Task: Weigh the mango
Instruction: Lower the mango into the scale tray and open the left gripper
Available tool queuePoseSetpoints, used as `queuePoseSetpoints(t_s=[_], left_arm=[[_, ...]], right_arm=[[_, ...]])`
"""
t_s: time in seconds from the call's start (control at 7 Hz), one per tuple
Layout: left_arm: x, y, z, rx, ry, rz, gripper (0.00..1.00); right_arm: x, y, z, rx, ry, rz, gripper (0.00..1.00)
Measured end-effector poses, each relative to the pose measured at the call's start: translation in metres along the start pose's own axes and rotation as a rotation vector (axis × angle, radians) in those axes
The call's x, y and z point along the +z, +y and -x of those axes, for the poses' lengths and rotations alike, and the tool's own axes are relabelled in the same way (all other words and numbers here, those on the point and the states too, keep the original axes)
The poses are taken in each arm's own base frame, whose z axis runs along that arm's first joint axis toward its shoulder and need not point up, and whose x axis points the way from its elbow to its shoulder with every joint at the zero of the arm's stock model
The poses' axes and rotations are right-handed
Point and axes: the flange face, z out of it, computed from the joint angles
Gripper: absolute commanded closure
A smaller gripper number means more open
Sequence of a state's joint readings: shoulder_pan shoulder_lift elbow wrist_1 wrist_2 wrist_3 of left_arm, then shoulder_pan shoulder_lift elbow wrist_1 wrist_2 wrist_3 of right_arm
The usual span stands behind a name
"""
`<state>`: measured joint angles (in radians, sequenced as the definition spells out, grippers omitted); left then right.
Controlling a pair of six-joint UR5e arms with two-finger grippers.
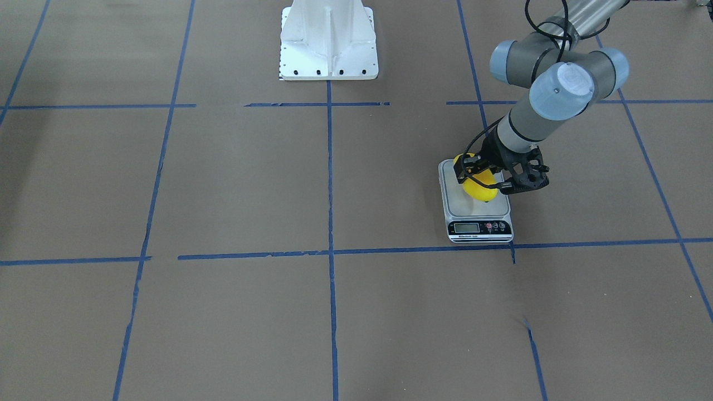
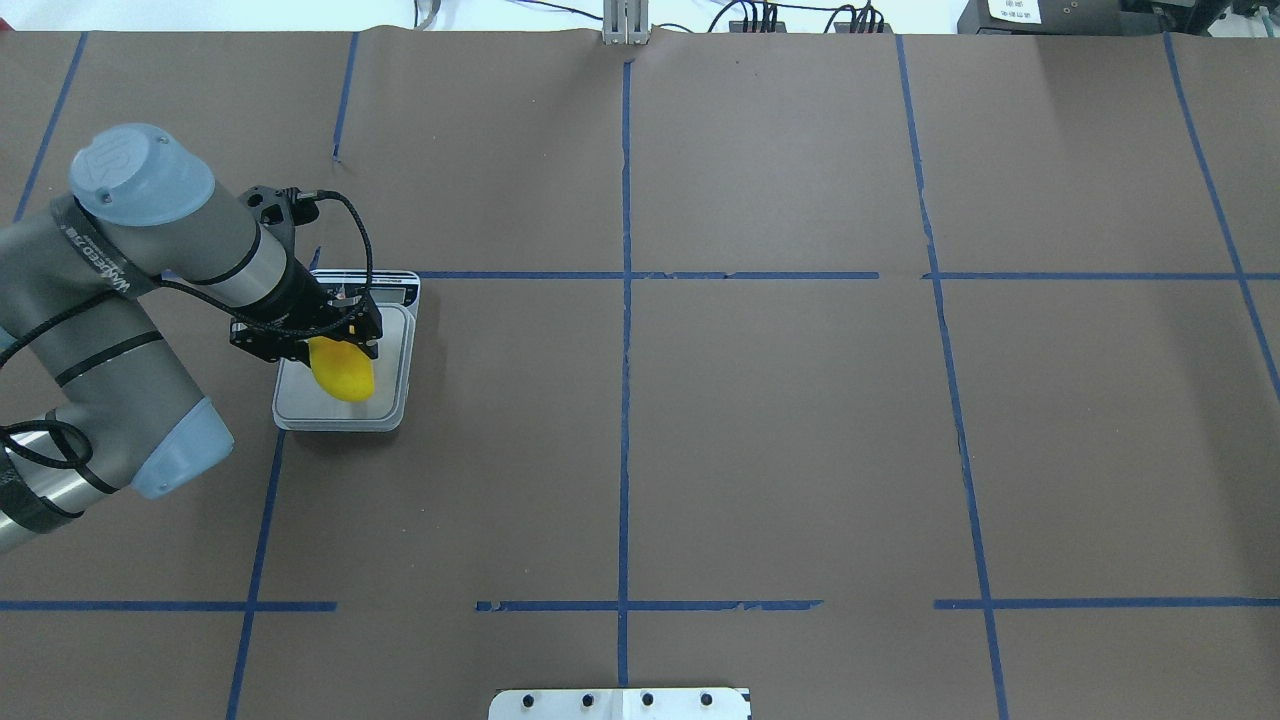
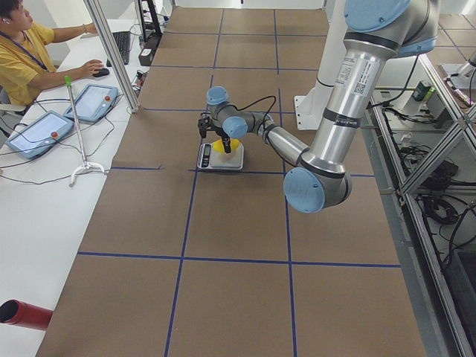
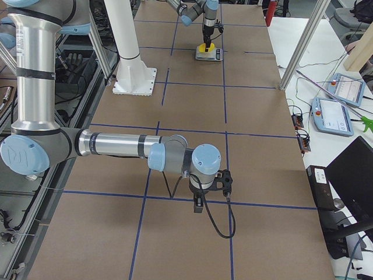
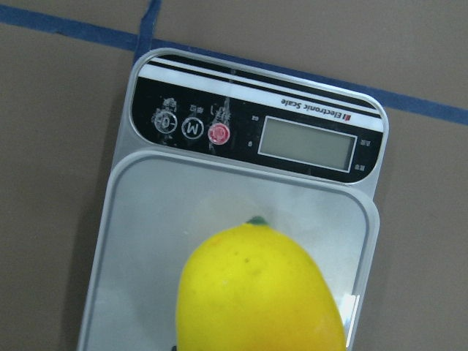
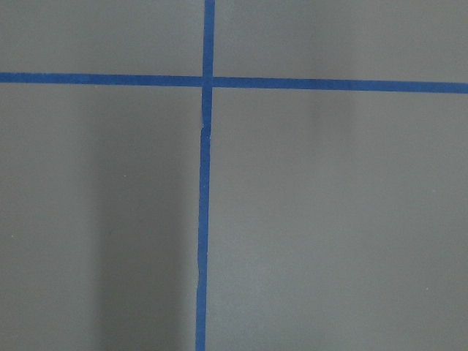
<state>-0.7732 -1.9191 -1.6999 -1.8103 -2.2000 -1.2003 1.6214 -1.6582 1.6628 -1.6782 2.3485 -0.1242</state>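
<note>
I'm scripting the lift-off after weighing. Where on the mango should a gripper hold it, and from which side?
Across its narrow width near the middle, from above, as the left gripper holds the mango now. It is oblong and smooth; its tapered ends would likely slip, and the scale beneath blocks low approaches.

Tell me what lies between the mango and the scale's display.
In the left wrist view, only a bare strip of the silver platform and the edge of the black panel lie between the mango and the display.
</note>
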Motion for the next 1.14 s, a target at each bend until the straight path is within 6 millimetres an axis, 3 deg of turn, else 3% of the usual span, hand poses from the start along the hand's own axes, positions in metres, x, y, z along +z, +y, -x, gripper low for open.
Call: queuePoseSetpoints(t_s=[0.14, 0.29, 0.43, 0.86, 1.0, 1.14], left_arm=[[0.002, -0.001, 0.002, 0.001, -0.005, 0.0, 1.0], [0.005, -0.002, 0.004, 0.001, -0.011, 0.0, 0.74], [0.006, -0.004, 0.004, 0.002, -0.016, -0.006, 0.01], [-0.002, -0.009, 0.006, 0.004, -0.012, -0.029, 0.0], [-0.011, -0.013, 0.008, 0.003, -0.005, -0.043, 0.0], [-0.033, -0.022, 0.012, 0.012, 0.012, -0.073, 0.0]], right_arm=[[0.0, 0.0, 0.0, 0.0, 0.0, 0.0, 0.0], [0.0, 0.0, 0.0, 0.0, 0.0, 0.0, 0.0], [0.0, 0.0, 0.0, 0.0, 0.0, 0.0, 0.0], [0.0, 0.0, 0.0, 0.0, 0.0, 0.0, 0.0], [0.0, 0.0, 0.0, 0.0, 0.0, 0.0, 0.0], [0.0, 0.0, 0.0, 0.001, 0.0, 0.0, 0.0]])
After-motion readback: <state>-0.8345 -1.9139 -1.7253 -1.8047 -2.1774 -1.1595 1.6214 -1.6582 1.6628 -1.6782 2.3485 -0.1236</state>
